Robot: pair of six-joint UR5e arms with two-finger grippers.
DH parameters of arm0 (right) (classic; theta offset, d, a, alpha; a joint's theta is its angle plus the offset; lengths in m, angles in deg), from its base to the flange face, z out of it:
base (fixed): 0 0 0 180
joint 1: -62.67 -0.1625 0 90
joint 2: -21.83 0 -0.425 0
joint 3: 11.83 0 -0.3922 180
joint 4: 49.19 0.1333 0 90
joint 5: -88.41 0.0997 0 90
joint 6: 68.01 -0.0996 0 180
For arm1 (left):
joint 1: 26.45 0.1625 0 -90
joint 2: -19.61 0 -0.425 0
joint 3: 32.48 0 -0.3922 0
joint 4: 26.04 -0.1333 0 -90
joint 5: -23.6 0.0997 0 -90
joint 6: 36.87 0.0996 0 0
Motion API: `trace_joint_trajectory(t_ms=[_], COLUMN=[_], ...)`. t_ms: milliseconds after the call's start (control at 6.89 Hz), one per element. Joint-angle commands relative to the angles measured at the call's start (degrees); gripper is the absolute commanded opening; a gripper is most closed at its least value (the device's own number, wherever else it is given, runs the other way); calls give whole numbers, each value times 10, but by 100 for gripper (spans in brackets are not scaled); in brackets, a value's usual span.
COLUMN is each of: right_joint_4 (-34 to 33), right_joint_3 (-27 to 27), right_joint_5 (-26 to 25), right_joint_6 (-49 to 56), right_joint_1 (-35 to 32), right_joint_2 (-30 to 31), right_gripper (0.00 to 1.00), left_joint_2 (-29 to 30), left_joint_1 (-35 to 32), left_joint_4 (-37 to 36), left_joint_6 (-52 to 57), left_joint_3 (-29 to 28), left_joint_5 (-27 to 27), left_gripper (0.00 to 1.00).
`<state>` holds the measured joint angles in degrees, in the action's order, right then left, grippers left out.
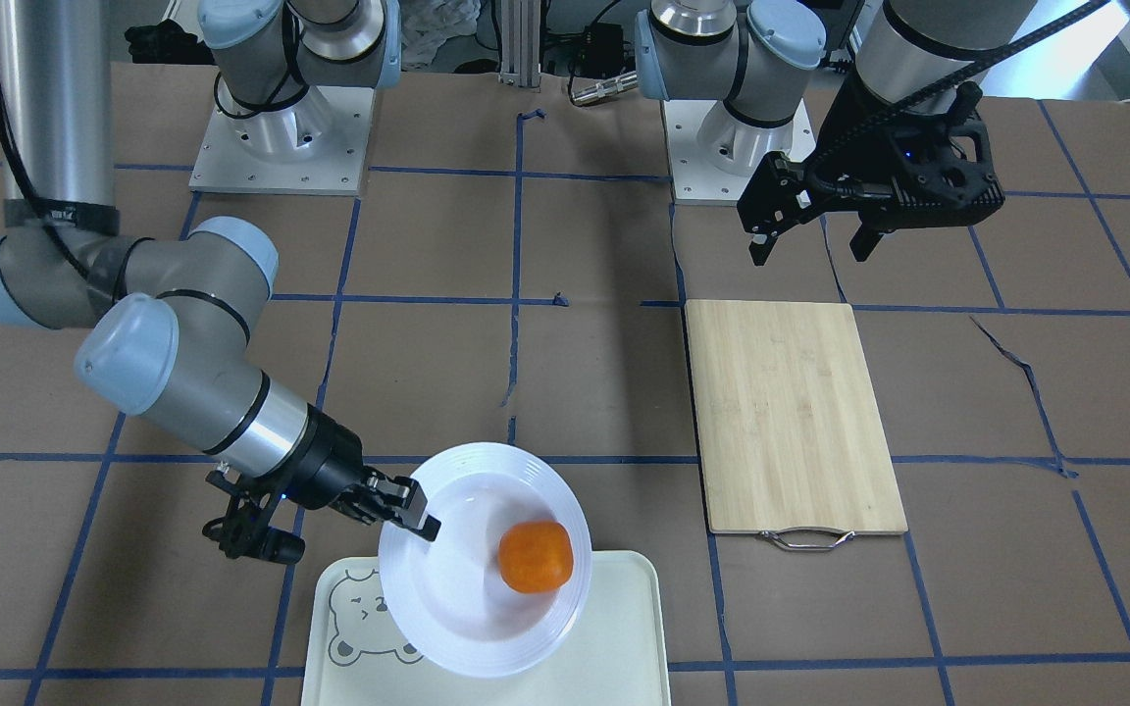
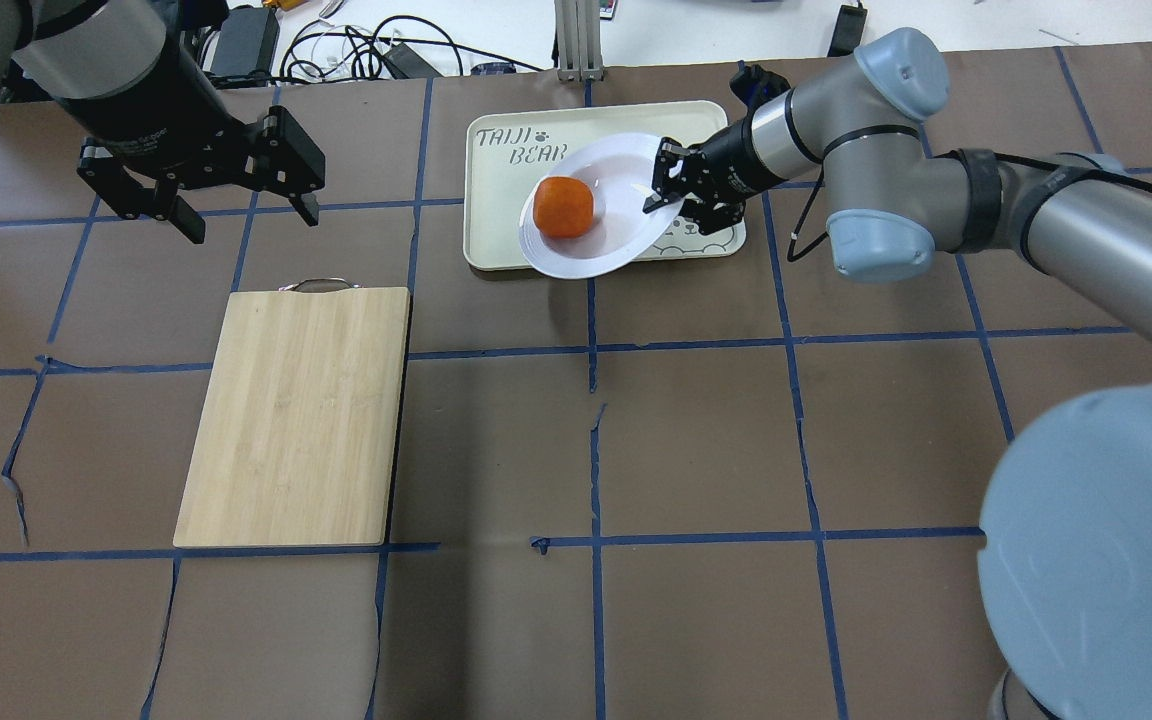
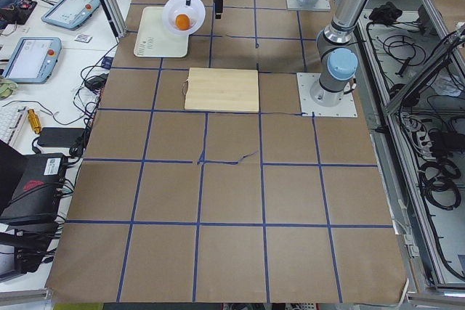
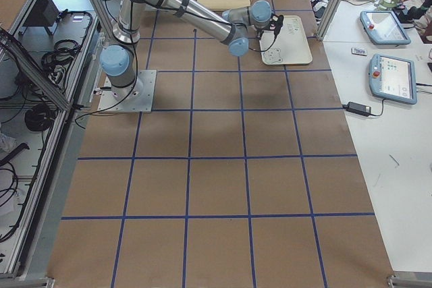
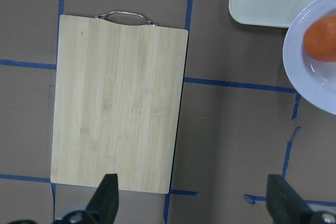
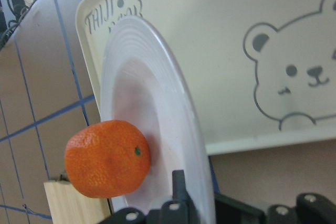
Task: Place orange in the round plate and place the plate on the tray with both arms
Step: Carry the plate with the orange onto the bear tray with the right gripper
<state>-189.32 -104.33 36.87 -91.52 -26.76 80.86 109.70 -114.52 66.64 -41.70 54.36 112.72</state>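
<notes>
Right jaws pinch the round plate (image 1: 467, 598), seemingly tilted, orange (image 1: 536, 556) near them (left jaws spread).

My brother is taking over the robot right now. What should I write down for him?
Right gripper: shut on the rim of the plate, holding it tilted over the tray.
Left gripper: open, empty, hovering near the cutting board.
Orange: in the plate, so that step is done.
Left to do: set the plate flat on the tray, fully inside it, then let go.
</notes>
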Motion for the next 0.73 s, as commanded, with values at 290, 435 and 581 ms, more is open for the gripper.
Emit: trace_joint_trajectory(t_ms=[290, 435, 581], right_joint_4=[-2, -2, -2], right_joint_3=[130, 129, 125], right_joint_5=[7, 7, 1], right_joint_6=[0, 1, 1], right_joint_1=[3, 3, 3], right_joint_2=[-110, -123, -124], right_gripper=[0, 7, 34], left_joint_2=[0, 0, 0], left_joint_1=[0, 0, 0], left_joint_4=[0, 0, 0], left_joint_6=[1, 1, 1], left_joint_3=[0, 0, 0], left_joint_5=[0, 2, 2], left_gripper=[100, 100, 100])
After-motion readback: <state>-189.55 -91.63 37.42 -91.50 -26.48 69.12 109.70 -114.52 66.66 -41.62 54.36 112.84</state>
